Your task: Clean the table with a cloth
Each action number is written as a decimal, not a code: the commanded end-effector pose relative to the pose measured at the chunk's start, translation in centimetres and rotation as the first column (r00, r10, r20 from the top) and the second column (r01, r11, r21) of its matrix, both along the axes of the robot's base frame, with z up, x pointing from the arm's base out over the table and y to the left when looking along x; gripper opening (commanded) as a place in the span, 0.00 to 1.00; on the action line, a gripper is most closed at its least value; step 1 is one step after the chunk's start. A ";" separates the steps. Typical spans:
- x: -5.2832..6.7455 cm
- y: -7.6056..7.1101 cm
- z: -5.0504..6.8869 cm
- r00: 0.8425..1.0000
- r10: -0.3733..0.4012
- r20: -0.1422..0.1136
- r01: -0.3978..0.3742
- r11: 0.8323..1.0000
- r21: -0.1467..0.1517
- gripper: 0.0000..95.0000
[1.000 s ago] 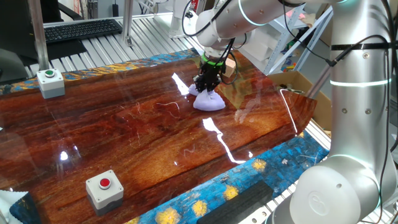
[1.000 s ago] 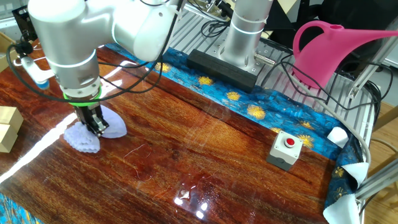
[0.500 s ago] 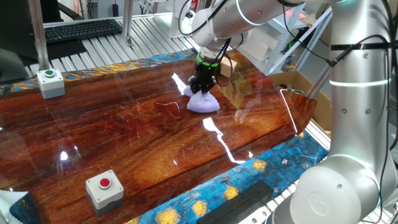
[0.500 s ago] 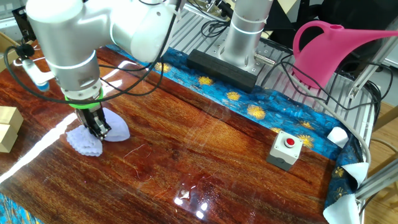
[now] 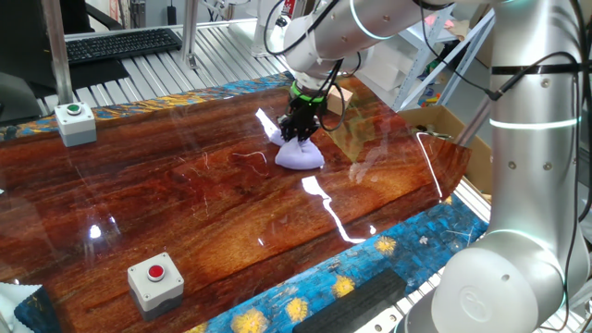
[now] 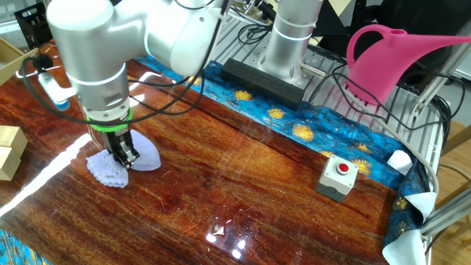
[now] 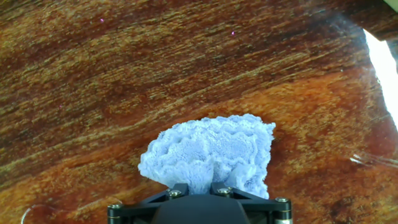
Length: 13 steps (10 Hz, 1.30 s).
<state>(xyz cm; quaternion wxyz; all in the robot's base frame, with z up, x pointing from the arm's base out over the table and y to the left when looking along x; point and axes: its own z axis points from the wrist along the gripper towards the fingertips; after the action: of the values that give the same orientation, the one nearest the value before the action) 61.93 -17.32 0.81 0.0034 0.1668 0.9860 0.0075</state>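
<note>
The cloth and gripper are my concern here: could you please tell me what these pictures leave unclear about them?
- Fingertips: hand view, cut off by the bottom edge; both fixed views, buried in the cloth.
- Table under the cloth: hidden in every view.
- Cloth's far side: one fixed view, behind the gripper.

Glossy white arm (image 6: 103,44), green wrist ring, seemingly black claw (image 6: 122,152).

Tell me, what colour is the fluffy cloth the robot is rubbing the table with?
The cloth is pale lavender, almost light blue. The hand view shows it best.
</note>
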 end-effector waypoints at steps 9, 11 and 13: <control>-0.2 0.0 0.1 0.975 0.222 -0.020 -0.223 0.971 -0.091 0.00; -0.2 0.0 0.1 0.965 0.260 -0.032 -0.261 0.963 -0.070 0.00; -0.2 0.0 0.1 0.959 0.279 -0.049 -0.282 0.958 -0.062 0.00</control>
<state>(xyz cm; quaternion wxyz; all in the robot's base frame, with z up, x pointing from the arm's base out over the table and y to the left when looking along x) 61.49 -17.25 1.15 -0.0122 0.0249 0.9993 -0.0267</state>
